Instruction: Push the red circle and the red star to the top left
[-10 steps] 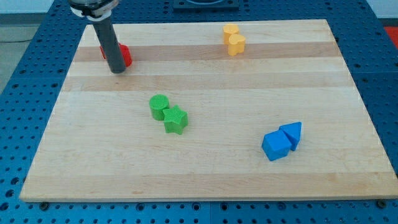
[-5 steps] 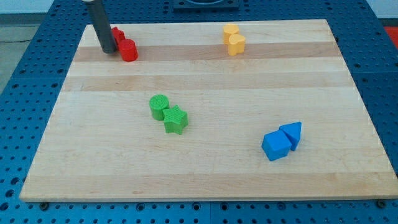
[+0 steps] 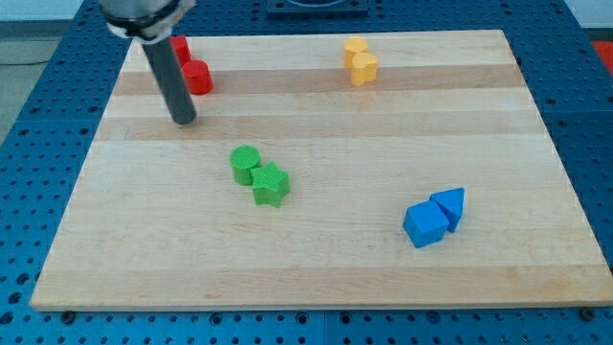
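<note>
No brand, label or writing legible anywhere. No fingers on this arm: just a straight dark rod ending in my tip (image 3: 184, 121), resting on the wooden bench (image 3: 316, 278), so no apart-or-together state to tell.

Red circle (image 3: 197, 78) close to the bench's top left corner, just above and to the right of my tip, near it but apart. Red star (image 3: 178, 48) directly behind the circle toward the view's top, seemingly touching it, partly hidden by the rod, shape hard to make out; almost at the top edge. Little room between the red pair and the top edge; a narrow strip of bare wood between them and the left edge.

Two yellow blocks (image 3: 360, 60) pressed together near the top edge, right of centre, shapes unclear. Green circle (image 3: 245, 164) and green star (image 3: 270, 184) touching, near the middle of the bench, below and right of my tip, well apart from it. Blue cube (image 3: 425, 224) and a second blue block (image 3: 449, 205), wedge-like, touching at the lower right.

Open wood along the whole bottom edge, down the left side below my tip, and across the band between the yellow and blue pairs. Blue perforated surface (image 3: 38, 134) around the bench on all sides.
</note>
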